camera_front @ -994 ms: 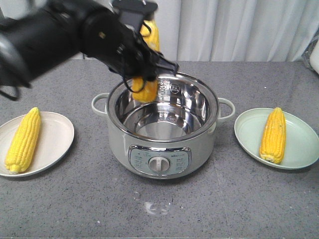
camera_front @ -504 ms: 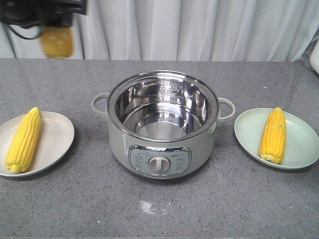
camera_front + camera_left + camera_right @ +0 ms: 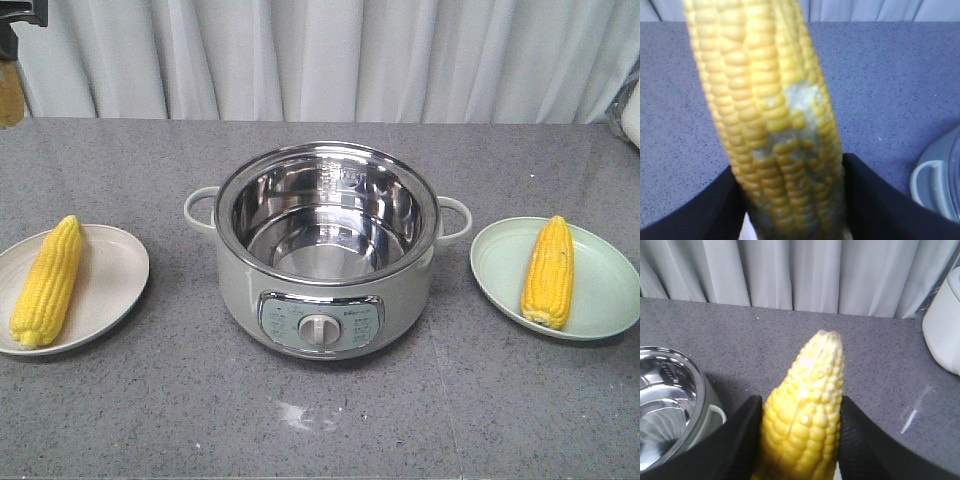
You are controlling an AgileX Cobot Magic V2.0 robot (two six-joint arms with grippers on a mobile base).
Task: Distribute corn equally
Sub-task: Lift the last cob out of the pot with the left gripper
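Observation:
One corn cob (image 3: 47,281) lies on the cream plate (image 3: 115,275) at the left. Another cob (image 3: 549,271) lies on the pale green plate (image 3: 600,290) at the right. My left gripper (image 3: 795,200) is shut on a third corn cob (image 3: 765,105), its black fingers (image 3: 700,210) pressing both sides. In the front view only a sliver of that cob (image 3: 10,95) shows at the top left edge. My right gripper (image 3: 800,435) is shut on a fourth cob (image 3: 807,415), tip pointing up, right of the pot; this gripper is outside the front view.
A steel-lined electric pot (image 3: 325,250) with side handles stands mid-table between the plates; nothing shows inside it. A white appliance (image 3: 945,325) sits at the far right. White curtains hang behind the table's back edge.
The left arm has lifted its cob out from over the pot and swung it far left, almost out of the front view. Plates and pot have not moved.

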